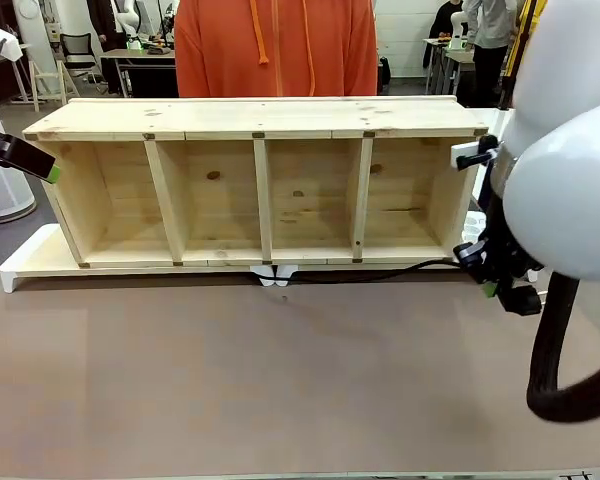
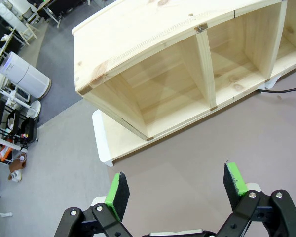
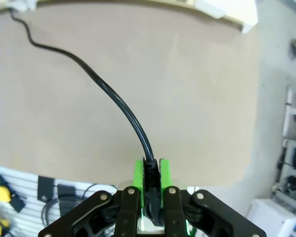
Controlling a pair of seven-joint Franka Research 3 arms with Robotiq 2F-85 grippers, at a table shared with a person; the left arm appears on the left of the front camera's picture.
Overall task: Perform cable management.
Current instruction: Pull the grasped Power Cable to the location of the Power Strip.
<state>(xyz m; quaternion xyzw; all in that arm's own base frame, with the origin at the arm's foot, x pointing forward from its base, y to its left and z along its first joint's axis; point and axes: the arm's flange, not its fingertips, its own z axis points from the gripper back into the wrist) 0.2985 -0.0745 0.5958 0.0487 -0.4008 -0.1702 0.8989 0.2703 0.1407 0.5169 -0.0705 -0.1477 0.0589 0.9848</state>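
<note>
Pine shelf [image 1: 260,120] with four open bays stands long-side across the table [image 1: 280,380]. All places below are taken from it.

Right claw [image 3: 151,173]: jaws are pinched tight together on the cable [image 3: 113,96]. The black cord is squeezed between both green pads [image 3: 137,173]. Front camera puts the right claw [image 1: 488,282] just off the shelf's right end, low, near the foot of the end panel.

Cable: from the grip it curves away over bare table toward the shelf's front bottom edge. In the front view the cable [image 1: 380,272] lies along that edge under the two right-hand bays. It reaches a small white fitting [image 1: 275,273] below the middle divider.

Left claw [image 2: 176,190]: jaws are wide apart with nothing between the pads. It hangs above the table in front of the shelf's left end, looking down into the left bay. Front view shows one green fingertip [image 1: 52,173] just beside the upper part of the left end panel. It does not touch.

White base [image 1: 30,262] sticks out from under the shelf's left end. Person in orange top [image 1: 275,45] stands behind the shelf, about its middle.
</note>
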